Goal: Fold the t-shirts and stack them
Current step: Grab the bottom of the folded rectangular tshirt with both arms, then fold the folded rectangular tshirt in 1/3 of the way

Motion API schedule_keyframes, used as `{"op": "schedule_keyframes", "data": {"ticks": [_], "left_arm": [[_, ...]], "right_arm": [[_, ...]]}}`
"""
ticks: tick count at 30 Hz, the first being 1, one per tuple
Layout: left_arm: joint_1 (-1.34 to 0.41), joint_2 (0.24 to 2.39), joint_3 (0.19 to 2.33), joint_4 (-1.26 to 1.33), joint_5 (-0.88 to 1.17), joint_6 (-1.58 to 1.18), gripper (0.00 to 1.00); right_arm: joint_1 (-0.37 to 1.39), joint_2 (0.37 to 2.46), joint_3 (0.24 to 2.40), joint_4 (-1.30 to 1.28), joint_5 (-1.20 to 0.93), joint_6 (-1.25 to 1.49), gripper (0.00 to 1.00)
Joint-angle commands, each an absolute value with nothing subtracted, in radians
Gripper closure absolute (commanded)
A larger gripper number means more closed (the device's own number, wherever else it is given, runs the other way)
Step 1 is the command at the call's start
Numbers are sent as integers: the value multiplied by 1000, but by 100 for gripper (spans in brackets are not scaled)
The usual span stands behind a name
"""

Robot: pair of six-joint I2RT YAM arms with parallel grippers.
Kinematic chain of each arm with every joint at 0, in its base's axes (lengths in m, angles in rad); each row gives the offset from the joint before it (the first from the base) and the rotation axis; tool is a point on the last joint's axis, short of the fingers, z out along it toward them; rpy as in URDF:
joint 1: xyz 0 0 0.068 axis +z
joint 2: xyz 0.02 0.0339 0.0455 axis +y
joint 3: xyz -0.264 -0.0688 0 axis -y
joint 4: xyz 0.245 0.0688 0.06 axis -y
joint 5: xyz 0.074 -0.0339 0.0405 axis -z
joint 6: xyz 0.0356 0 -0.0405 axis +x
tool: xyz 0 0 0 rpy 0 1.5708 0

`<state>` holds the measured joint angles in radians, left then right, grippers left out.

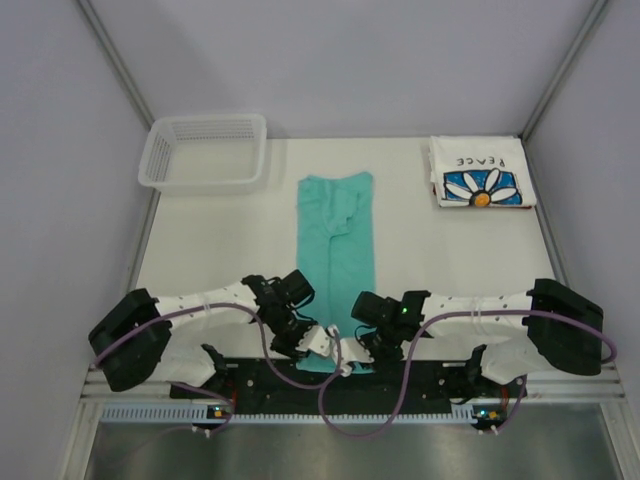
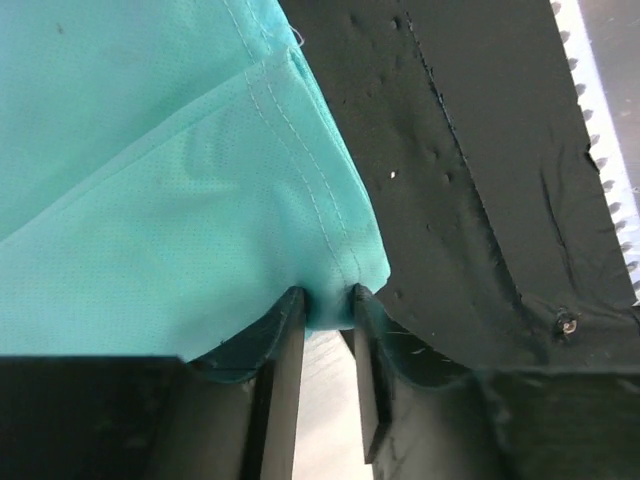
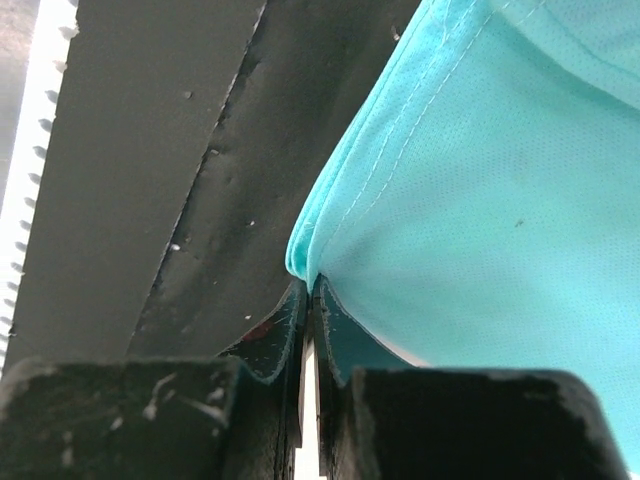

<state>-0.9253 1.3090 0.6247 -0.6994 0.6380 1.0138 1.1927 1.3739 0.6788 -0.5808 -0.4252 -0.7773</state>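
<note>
The teal-green t-shirt (image 1: 337, 250) lies as a long narrow strip down the middle of the table, folded lengthwise. My left gripper (image 1: 318, 343) is closing on its near left corner; in the left wrist view the hem (image 2: 330, 295) is between the fingers. My right gripper (image 1: 350, 358) is shut on the near right corner, with the cloth edge (image 3: 305, 262) clamped at the fingertips. The white t-shirt with the blue daisy panel and "PEACE" lettering (image 1: 482, 172) lies folded at the far right corner.
A white plastic mesh basket (image 1: 205, 152) stands at the far left. A black mount strip (image 1: 350, 385) runs along the near edge under both grippers. Grey walls enclose the table on three sides.
</note>
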Motion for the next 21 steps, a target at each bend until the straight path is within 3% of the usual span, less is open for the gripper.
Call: {"op": "schedule_keyframes", "data": {"ticks": [1, 3, 4, 9, 15, 21], "left_arm": [[-977, 1376, 638, -756, 643, 1062, 81], [-977, 1394, 644, -773, 640, 1069, 99], [-977, 1399, 644, -772, 637, 1063, 100], [-962, 1352, 661, -755, 614, 994, 100], [-770, 1308, 790, -834, 725, 983, 100], [-667, 1394, 903, -908, 755, 971, 100]], "right_arm": [[1134, 1350, 764, -433, -463, -643, 100], [1121, 1341, 769, -431, -479, -629, 100], [1114, 1335, 769, -433, -483, -623, 100], [1072, 1273, 767, -425, -506, -592, 100], [1006, 1233, 782, -388, -540, -543, 100], [907, 1239, 818, -336, -557, -482, 100]]}}
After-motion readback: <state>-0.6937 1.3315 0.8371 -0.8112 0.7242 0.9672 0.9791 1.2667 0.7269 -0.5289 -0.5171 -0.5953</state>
